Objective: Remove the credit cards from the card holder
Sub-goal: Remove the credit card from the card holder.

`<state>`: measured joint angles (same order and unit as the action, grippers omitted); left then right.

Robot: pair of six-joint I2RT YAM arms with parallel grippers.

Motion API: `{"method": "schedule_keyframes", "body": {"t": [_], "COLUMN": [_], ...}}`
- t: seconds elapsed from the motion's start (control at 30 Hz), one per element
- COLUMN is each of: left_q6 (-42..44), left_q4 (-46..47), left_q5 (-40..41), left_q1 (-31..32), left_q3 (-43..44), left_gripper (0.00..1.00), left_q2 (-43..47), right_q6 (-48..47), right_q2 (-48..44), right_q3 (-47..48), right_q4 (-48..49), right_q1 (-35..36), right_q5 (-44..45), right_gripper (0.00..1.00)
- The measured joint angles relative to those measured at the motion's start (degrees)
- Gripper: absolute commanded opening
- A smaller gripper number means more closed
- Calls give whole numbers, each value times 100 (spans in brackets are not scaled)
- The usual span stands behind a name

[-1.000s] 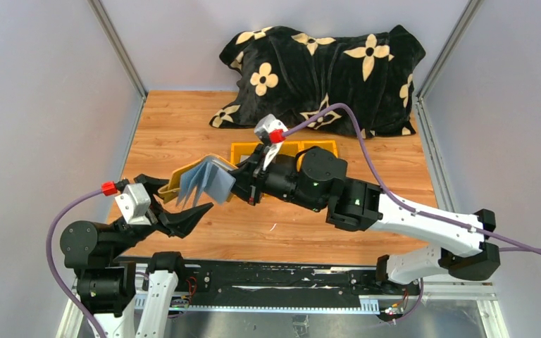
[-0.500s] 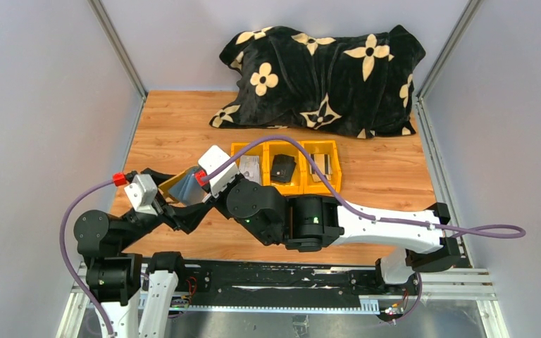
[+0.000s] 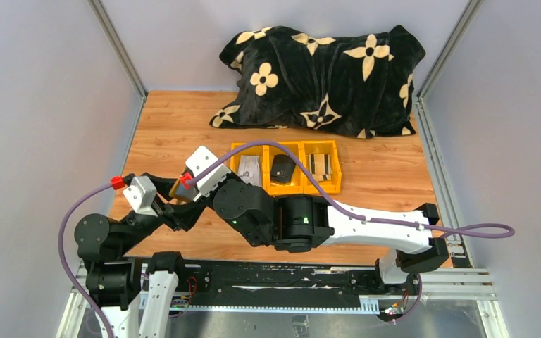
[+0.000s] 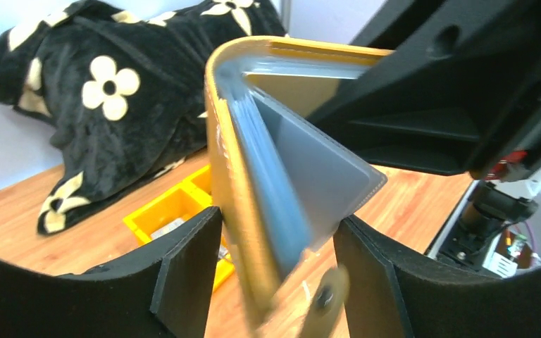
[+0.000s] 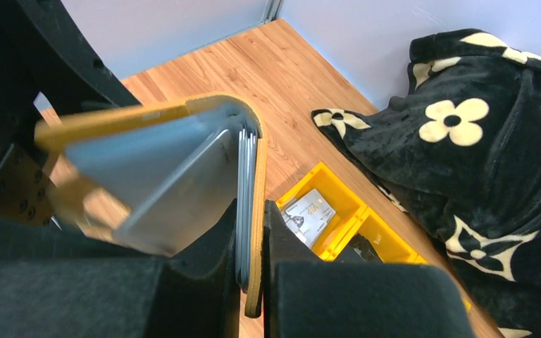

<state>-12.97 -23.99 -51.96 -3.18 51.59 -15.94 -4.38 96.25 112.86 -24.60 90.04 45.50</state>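
Observation:
The card holder (image 5: 183, 162), a mustard-yellow wallet with grey sleeves fanned open, is held in the air at the left. My right gripper (image 5: 252, 257) is shut on its yellow cover and a few sleeves. In the left wrist view the card holder (image 4: 253, 183) hangs between my left fingers (image 4: 183, 271). My left gripper (image 4: 278, 282) is open around it, with a gap on both sides. From above only a sliver of the card holder (image 3: 178, 187) shows under the right wrist. A silver credit card (image 3: 251, 169) lies in the bin's left compartment and also shows in the right wrist view (image 5: 308, 211). More cards (image 3: 318, 164) lie in the right compartment.
A yellow three-compartment bin (image 3: 285, 146) stands mid-table with a black folded pouch (image 3: 282, 167) in its middle compartment. A black blanket with cream flowers (image 3: 320, 70) lies along the back. The right arm (image 3: 303, 222) stretches across the front of the table.
The right arm has turned the card holder between my left fingers. The left gripper has shifted a little and stays open.

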Motion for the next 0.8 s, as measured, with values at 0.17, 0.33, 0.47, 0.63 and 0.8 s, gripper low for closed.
{"method": "schedule_keyframes", "body": {"t": [0.17, 0.33, 0.47, 0.63, 0.8], "left_q6": [361, 466, 407, 44, -343], "left_q4": [-385, -570, -527, -302, -72], "left_q5": [632, 1102, 844, 52, -568], "left_q1": [2, 24, 39, 37, 37], "left_q3": [61, 195, 278, 278, 289], "left_gripper": [44, 37, 37, 37, 36], "left_q2": [2, 4, 17, 17, 13], "right_q6": [33, 166, 385, 750, 1211], "right_q2": [-393, -1113, -1611, -2225, -2798], "right_q3": [-597, -1360, -1906, -2535, -3220], "right_q4": [83, 227, 535, 767, 1237], "right_q1": [-13, -83, -319, -782, -1408], "right_q5": [-212, -826, -1576, -2785, -4251], "right_gripper": [0, 0, 0, 0, 0]}}
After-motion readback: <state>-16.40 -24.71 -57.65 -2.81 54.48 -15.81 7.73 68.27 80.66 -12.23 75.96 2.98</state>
